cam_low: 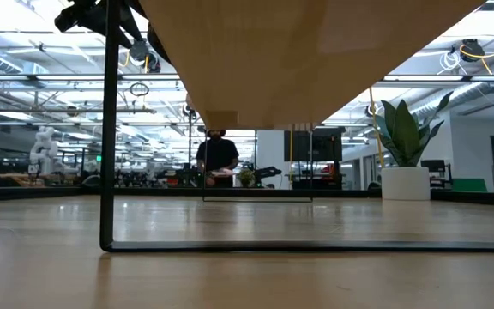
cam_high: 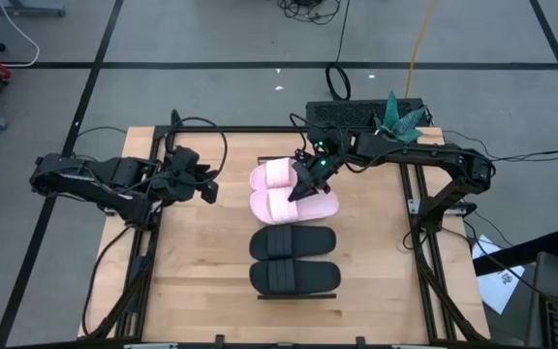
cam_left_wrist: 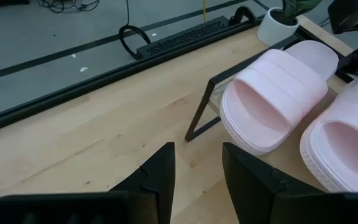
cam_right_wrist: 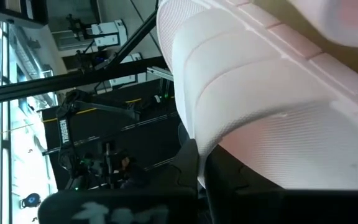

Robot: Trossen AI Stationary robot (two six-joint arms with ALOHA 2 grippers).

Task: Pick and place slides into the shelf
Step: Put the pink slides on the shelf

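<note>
Plywood table (cam_high: 201, 271) — right gripper (cam_high: 305, 182) clenched, resting on smooth pink slides (cam_high: 294, 206); ribbed black slides (cam_high: 294, 260) nearby; left gripper (cam_high: 208, 189) released.

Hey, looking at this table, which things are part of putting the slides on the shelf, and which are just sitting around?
Part of the job:
- two pink slides
- two black slides
- shelf under them
- right gripper, shut, at the pink pair
- left gripper, open, off to the side

Just sitting around:
- keyboard
- potted plant
- floor cables
</note>
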